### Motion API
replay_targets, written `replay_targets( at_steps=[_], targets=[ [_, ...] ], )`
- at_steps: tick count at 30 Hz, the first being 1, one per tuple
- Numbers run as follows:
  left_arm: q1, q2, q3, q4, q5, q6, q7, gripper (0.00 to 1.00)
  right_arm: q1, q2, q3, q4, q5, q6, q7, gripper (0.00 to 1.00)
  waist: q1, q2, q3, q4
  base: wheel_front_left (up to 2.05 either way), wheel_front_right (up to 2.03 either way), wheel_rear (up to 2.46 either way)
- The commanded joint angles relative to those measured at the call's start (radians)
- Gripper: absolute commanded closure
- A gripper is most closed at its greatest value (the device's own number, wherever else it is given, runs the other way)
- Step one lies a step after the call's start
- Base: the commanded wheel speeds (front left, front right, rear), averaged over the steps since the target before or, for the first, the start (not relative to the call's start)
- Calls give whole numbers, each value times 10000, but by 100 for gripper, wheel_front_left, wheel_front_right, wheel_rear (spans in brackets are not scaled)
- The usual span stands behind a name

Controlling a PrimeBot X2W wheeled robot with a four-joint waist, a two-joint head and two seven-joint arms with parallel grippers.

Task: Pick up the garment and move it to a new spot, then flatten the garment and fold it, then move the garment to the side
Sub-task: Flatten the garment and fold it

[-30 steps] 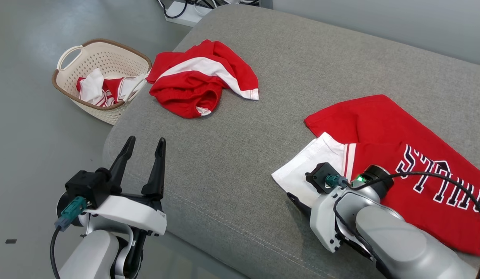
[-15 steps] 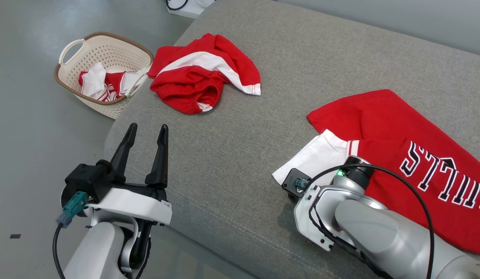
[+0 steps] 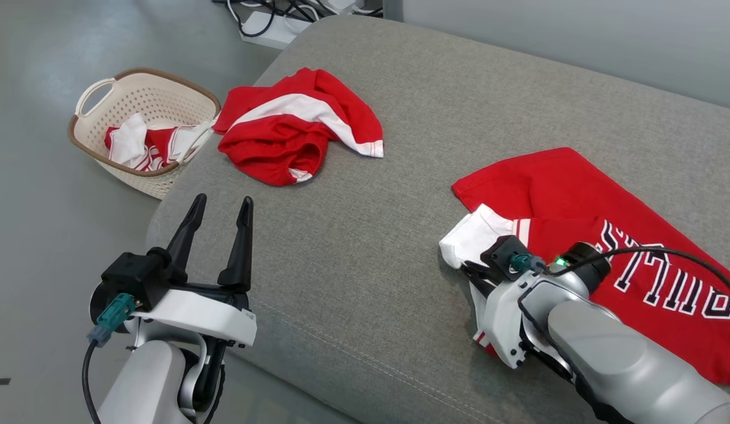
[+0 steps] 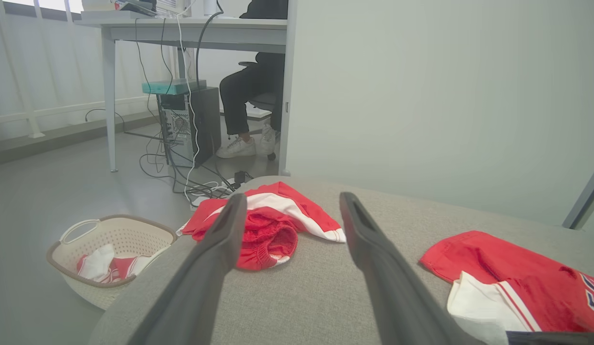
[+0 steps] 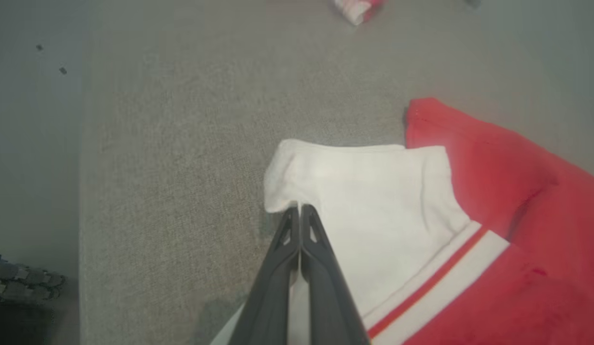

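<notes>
A red T-shirt (image 3: 577,194) with dark lettering lies on the right of the grey sofa cushion (image 3: 370,265). Its white sleeve (image 3: 473,235) points left and is bunched up. My right gripper (image 5: 299,211) is shut on the edge of that sleeve (image 5: 373,191), with the cloth pinched between its closed fingers. In the head view the fingers show just left of the right wrist (image 3: 506,282). My left gripper (image 3: 220,206) hangs open over the cushion's front left corner and holds nothing; the left wrist view shows it (image 4: 292,197) pointing across the cushion.
A crumpled red and white garment (image 3: 294,135) lies at the cushion's far left. Beside it on the floor stands a cream basket (image 3: 141,176) with more clothes. Cables and a power strip (image 3: 264,17) lie behind. A seated person (image 4: 249,96) is at a desk beyond.
The right gripper has closed on the sleeve's edge and drawn it toward the shirt body, so the flat white sleeve is now bunched and shorter. The head camera shifted. The left gripper stayed put.
</notes>
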Motion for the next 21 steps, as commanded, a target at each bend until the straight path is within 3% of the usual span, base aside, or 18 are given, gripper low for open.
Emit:
replay_targets(
  at_steps=[1,10,21],
  targets=[
    [-239,291,422,-181,98,-63,-102,0,334,19,-409,-322,184,-2,-499,100,0,0,-55,-320,0,0,0],
    [-194,585,626,-261,200,-12,-102,0,1242,-542,-2753,-1635,199,-2,-1520,100,0,0,-3,-1671,0,0,0],
    [-101,991,768,-770,192,181,191,0,3912,-1076,-6841,-5249,-1174,-2,-1481,100,0,0,185,-3618,0,0,0]
  ],
)
